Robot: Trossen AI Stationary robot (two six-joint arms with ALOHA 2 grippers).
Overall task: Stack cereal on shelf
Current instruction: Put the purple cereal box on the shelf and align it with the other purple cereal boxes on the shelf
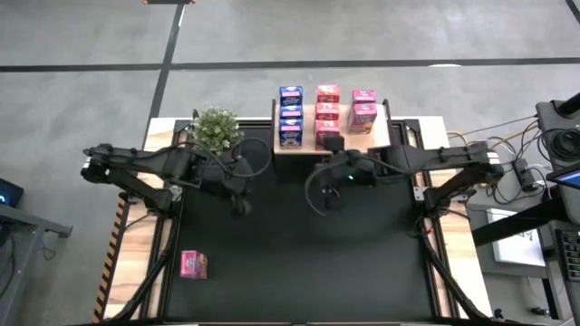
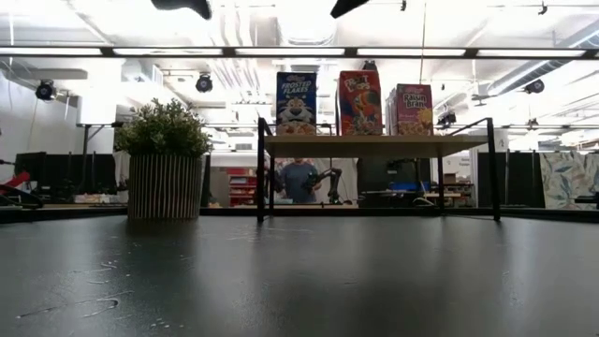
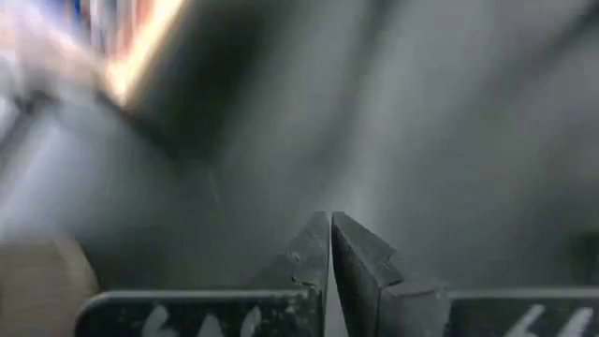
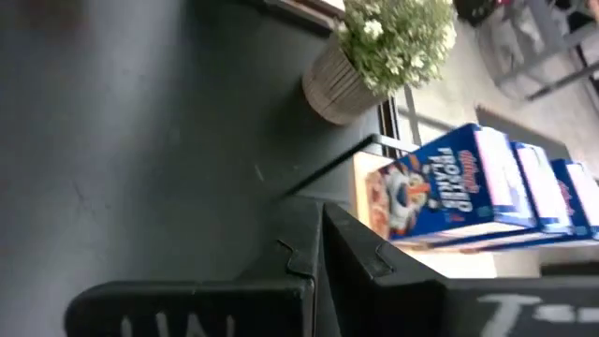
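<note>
Cereal boxes [image 1: 324, 116] stand in rows on the shelf [image 1: 378, 136]; one pink box [image 1: 193, 264] lies well apart. My right claw [image 1: 332, 198] hangs near the shelf, pinched closed and empty. Left claw [image 1: 242, 206], also closed, near the plant [image 1: 216, 129].

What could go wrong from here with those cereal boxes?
The boxes already stand close together on the small shelf, so adding another could topple one. The last pink box lies far off at the table's near-left corner, a short reach for the left gripper. The potted plant beside the shelf could get bumped.
</note>
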